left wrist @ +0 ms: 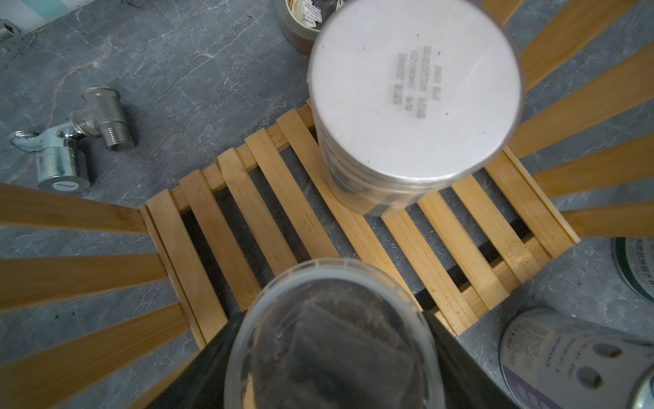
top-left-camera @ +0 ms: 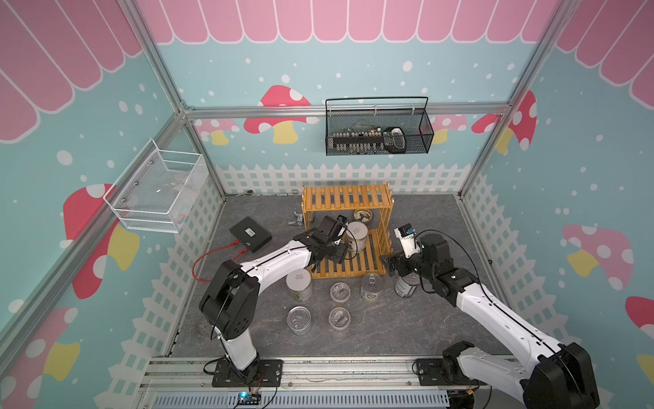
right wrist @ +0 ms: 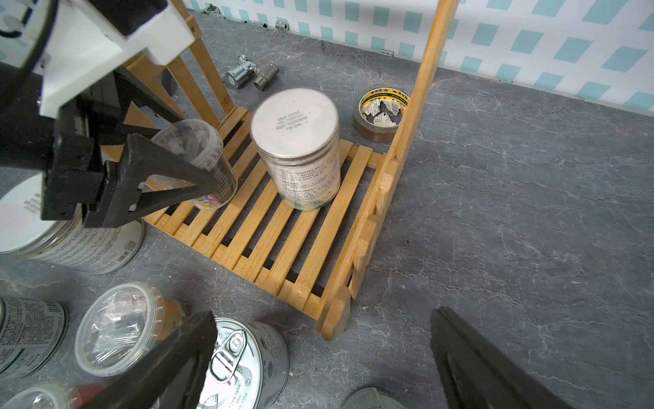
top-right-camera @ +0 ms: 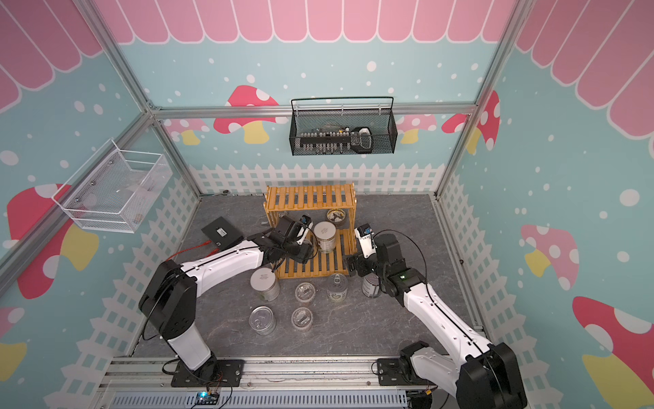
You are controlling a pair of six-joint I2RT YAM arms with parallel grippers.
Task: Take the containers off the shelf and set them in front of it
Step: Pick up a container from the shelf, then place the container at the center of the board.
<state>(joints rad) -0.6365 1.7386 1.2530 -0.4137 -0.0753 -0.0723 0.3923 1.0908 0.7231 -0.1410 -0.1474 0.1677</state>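
left gripper clasps a clear jar at the shelf's lower tier

the left gripper (right wrist: 187, 159) is closed around a small clear jar (right wrist: 193, 155). the jar is tilted over the left end of the lower tier of the shelf (right wrist: 283, 230); whether its base touches the slats i cannot tell. its coloured label is too blurred to read. the right gripper (right wrist: 323, 315) stands wide with nothing between its fingers, just beside the shelf's front right foot. by one finger, a pull-tab tin (right wrist: 244, 361) shows "pull" and "peel" (the rest is cut off). a white-lidded jar (right wrist: 293, 120) stands upright on the lower tier, the grey stamped lines on its lid illegible. in both top views the left wrist hides the held jar; only the wrist views show it. the top views and the right wrist view show all six other containers (top-left-camera: 340, 292) on the table in front of the shelf. a tape roll (right wrist: 382, 113) with yellow-and-black print lies behind the lower tier. metal fittings (left wrist: 70, 141) lie beside the shelf.
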